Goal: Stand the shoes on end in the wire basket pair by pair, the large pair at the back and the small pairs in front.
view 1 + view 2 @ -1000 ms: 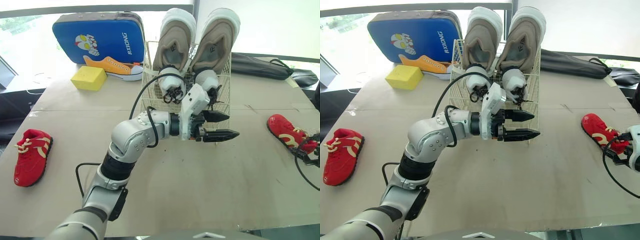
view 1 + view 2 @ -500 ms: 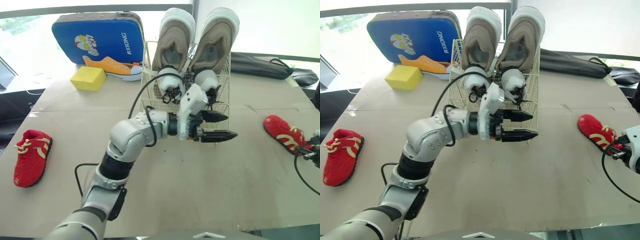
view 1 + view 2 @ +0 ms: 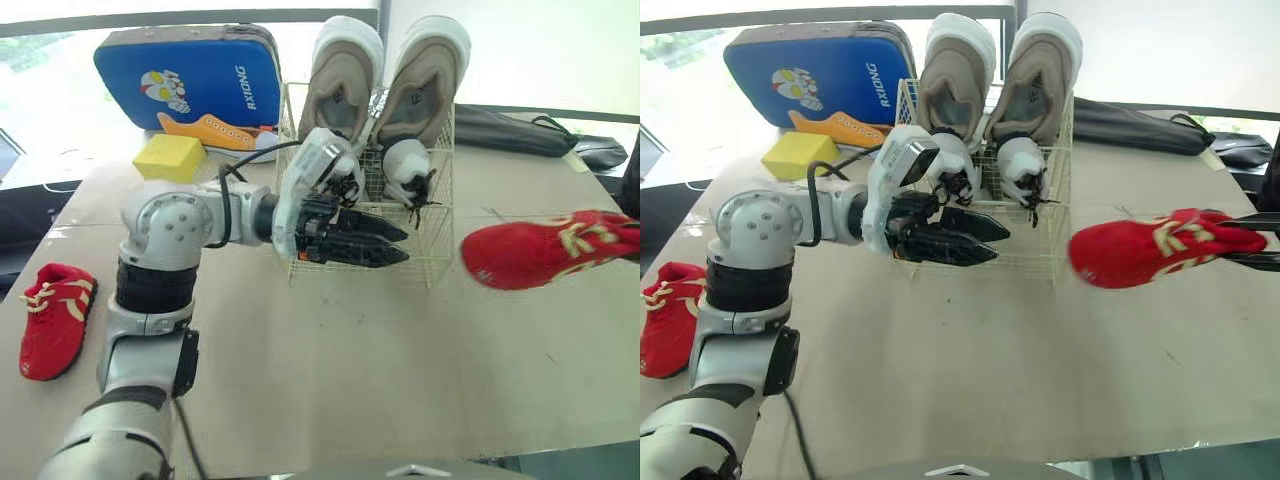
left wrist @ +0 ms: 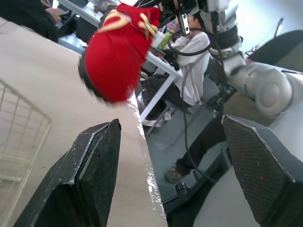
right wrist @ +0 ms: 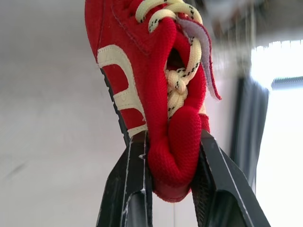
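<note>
A red shoe (image 3: 540,250) hung in the air at the right middle of the frame, clear of the worktop (image 3: 350,390), lying roughly level with its toe toward the centre. The right jaws were closed on its heel. In the right wrist view the two black fingers (image 5: 130,189) pinched the padded heel collar from both sides, and the cream laces ran up away from them.

To the left of that shoe, near it but apart, stood the wire basket (image 3: 432,255) at the upper centre of the frame. A large tan pair (image 3: 340,85) stood on end along its back, toes down and white-soled heels rising above the rim. Nothing stood in front of them inside the basket.

The left jaws were open and empty, level in front of the basket's near wall. In the left wrist view their fingers (image 4: 90,175) were spread wide. The left arm (image 3: 180,225) reached in from the left middle of the frame.

A second red shoe (image 3: 52,320) lay on the worktop at the far left edge, sole down. At the upper left a blue case (image 3: 190,75) stood upright, with an orange shoe (image 3: 215,130) and a yellow block (image 3: 168,157) before it. A black bag (image 3: 510,130) lay at the upper right behind the basket. In the left wrist view a seated person (image 4: 191,56) showed beyond the worktop's edge.
</note>
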`<state>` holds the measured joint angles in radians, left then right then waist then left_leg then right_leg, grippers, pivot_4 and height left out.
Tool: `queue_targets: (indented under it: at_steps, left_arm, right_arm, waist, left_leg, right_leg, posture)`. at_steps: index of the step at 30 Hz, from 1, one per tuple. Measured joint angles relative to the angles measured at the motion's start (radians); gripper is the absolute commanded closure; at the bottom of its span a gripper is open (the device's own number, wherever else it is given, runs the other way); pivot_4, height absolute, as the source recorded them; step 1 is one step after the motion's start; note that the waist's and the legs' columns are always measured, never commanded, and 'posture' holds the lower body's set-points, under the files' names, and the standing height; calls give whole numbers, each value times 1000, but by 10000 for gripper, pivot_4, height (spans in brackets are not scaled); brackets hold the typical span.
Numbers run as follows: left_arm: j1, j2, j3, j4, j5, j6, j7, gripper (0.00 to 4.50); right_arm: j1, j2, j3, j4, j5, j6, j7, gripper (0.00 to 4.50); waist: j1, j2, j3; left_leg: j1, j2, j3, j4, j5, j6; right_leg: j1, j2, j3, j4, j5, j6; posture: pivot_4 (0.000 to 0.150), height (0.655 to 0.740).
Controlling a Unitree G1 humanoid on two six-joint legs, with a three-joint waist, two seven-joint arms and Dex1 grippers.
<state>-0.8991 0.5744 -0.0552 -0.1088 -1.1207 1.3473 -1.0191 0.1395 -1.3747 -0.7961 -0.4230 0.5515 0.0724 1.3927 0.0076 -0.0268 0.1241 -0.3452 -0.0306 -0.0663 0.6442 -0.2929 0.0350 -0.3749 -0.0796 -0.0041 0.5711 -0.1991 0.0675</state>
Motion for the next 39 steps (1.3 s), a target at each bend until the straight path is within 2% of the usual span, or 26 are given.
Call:
queue_targets:
  at_steps: [3,6,8,11,14,17,18,19,20,21,22,27,32,33,35,37,39]
  left_arm:
    - [-103,-40,-49,105,32,14,-21,7365]
    - [-151,-36,-97,139,77,14,-54,7365]
    - [-156,-35,-111,160,94,13,-74,7365]
    - [-156,-32,-109,163,108,20,-85,7365]
    - [-153,-26,-85,157,83,84,-94,16062]
    - [-147,-16,-70,152,56,132,-111,28119]
    - [-141,-8,-68,142,56,149,-110,33630]
    - [-137,-7,-67,139,56,159,-108,35510]
    - [-132,-7,-62,138,56,172,-106,39222]
    - [-126,-8,-59,138,55,178,-106,39467]
    - [-121,-10,-50,138,52,185,-106,39481]
    - [-102,-24,-6,115,28,216,-78,39808]
    - [-37,-73,104,82,-9,184,-12,39882]
    - [-17,-91,144,69,-14,153,14,39883]
    - [75,-166,240,-9,-24,17,66,39887]
    - [123,-187,278,-40,-20,-67,92,39889]
    - [140,-195,292,-58,-11,-147,98,39889]
  right_arm:
    - [-268,-38,289,-62,114,-36,-73,42150]
    - [-538,47,532,-73,136,-39,-91,42264]
    - [-648,111,647,-49,109,-32,-85,42270]
    - [-729,181,736,-12,66,-29,-68,42289]
    - [-789,241,775,9,22,-40,-54,42395]
    - [-823,276,800,17,-6,-38,-43,42420]
    - [-835,288,811,17,-12,-31,-37,42423]
    - [-841,289,818,17,-14,-26,-32,42423]
    - [-855,290,829,15,-12,-3,-21,37423]
    - [-865,291,833,13,-11,17,-15,32130]
    - [-881,293,836,12,-6,41,-13,28939]
    - [-928,309,824,20,-1,122,-28,2390]
    - [-816,214,695,22,102,402,-129,2128]
    - [-789,211,637,32,166,500,-175,2128]
    - [-679,223,460,49,400,762,-332,2128]
    - [-586,283,374,41,577,889,-463,2128]
    - [-527,356,357,21,746,954,-601,2128]
  waist:
    - [9,0,4]
    - [5,-4,3]
    - [4,-4,4]
    - [8,-4,4]
    - [8,-4,4]
    - [5,-4,4]
    - [4,-4,4]
    - [5,-3,4]
    - [6,-3,4]
    - [6,-3,4]
    - [6,-3,4]
    - [7,-4,4]
    - [9,-4,3]
    - [8,-4,3]
    - [11,-6,1]
    - [12,-7,0]
    - [11,-3,2]
  left_leg:
    - [-2,-1,-1,0,0,0]
    - [-2,-2,0,-1,2,-4]
    - [-3,-4,0,-2,2,-4]
    - [-4,-4,0,-1,3,-4]
    - [-3,-4,-2,-1,3,-4]
    - [-3,-4,-2,-1,3,-4]
    - [-2,-4,-2,-1,3,-4]
    - [-2,-4,-2,-1,3,-4]
    - [-2,-4,-2,0,3,-4]
    - [-2,-4,-2,0,3,-4]
    - [-2,-4,-2,0,3,-4]
    - [-2,-4,-2,1,3,-4]
    - [-4,-4,-4,1,3,-4]
    - [-4,-4,-4,0,3,-4]
    - [-4,-3,-6,-2,2,-5]
    - [-4,-2,-8,-3,3,-6]
    - [-4,-2,-7,-3,3,-6]
  right_leg:
    - [-1,-4,-1,-2,0,0]
    - [-1,-6,-2,-4,0,0]
    - [-2,-6,-1,-3,1,0]
    - [-3,-5,-2,-1,1,0]
    - [-3,-5,-3,0,1,0]
    - [-3,-4,-3,0,1,0]
    - [-3,-4,-3,1,1,0]
    - [-3,-4,-3,1,1,0]
    - [-3,-4,-3,1,1,0]
    - [-3,-4,-3,2,1,0]
    - [-3,-4,-3,2,1,0]
    - [-2,-4,-3,2,1,0]
    - [-3,-10,-3,1,1,-1]
    - [-2,-11,-2,0,2,-2]
    - [-2,-13,-1,-1,2,-3]
    - [-2,-11,-3,-2,3,-5]
    - [-2,-11,-2,-2,3,-5]
  posture:
    - [1500,7400]
    - [1500,7400]
    - [1500,7400]
    - [1500,7400]
    - [1500,7400]
    - [1500,7400]
    - [1500,7400]
    - [1500,7400]
    - [1500,7400]
    - [1500,7400]
    - [1500,7400]
    - [1500,7400]
    - [1500,7400]
    - [1500,7400]
    - [1500,7400]
    - [1500,7400]
    - [1500,7400]
